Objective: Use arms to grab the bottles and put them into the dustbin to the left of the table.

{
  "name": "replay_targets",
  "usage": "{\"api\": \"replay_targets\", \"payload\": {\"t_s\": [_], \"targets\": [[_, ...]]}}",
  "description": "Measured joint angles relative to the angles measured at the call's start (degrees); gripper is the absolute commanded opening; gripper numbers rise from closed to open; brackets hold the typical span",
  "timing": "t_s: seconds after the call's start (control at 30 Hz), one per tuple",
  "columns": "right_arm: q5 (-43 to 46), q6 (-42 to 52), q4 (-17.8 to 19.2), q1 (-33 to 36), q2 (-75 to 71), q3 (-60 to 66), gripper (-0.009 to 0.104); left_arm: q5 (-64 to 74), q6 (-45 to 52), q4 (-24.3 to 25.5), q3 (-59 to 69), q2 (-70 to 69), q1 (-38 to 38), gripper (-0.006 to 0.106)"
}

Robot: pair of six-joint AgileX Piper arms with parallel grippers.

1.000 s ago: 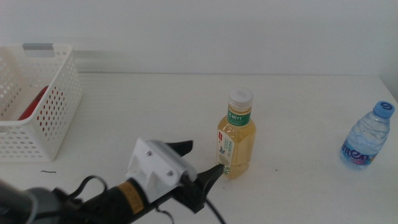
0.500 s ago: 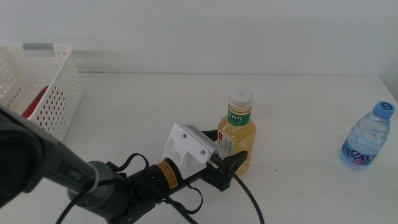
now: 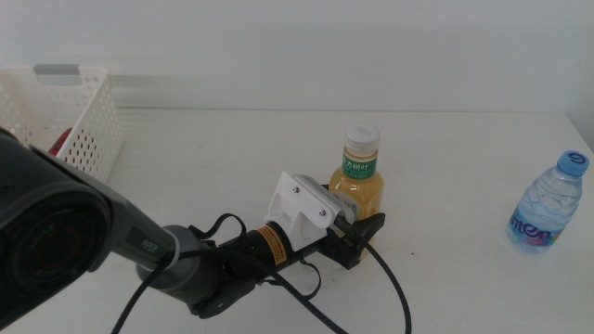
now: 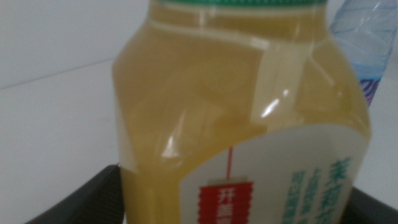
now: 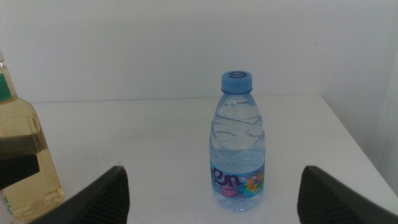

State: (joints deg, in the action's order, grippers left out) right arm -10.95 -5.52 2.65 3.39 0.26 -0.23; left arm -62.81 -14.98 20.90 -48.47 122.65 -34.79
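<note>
The yellow tea bottle with a white cap and green label stands upright mid-table. My left gripper reaches in from the left, its jaws open on either side of the bottle's lower body. In the left wrist view the bottle fills the gap between the jaws of the left gripper. The clear blue-capped water bottle stands at the table's right edge. My right gripper is open and faces the water bottle from a distance. A red can lies in the white dustbin.
The white table stretches between the dustbin at the far left and the tea bottle. The tea bottle, with a dark left jaw across it, shows at the edge of the right wrist view. A white wall stands behind the table.
My left gripper has moved right and forward, from short of the tea bottle to having its jaws around the lower body. The bottle has shifted slightly. The water bottle has not moved.
</note>
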Motion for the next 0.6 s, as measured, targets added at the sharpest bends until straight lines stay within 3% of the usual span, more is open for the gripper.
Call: {"api": "replay_targets", "payload": {"t_s": [0.4,0.53,0.6], "targets": [[0.0,0.0,0.0,0.0,0.0,0.0,0.091,0.3,-0.4,0.1,-2.9,3.3,0.0,0.092],[0.0,0.0,0.0,0.0,0.0,0.0,0.091,0.3,-0.8,0.1,-3.0,4.3,0.0,0.073],[0.0,0.0,0.0,0.0,0.0,0.0,0.091,0.2,-0.7,0.1,-3.0,4.3,0.0,0.051]]}}
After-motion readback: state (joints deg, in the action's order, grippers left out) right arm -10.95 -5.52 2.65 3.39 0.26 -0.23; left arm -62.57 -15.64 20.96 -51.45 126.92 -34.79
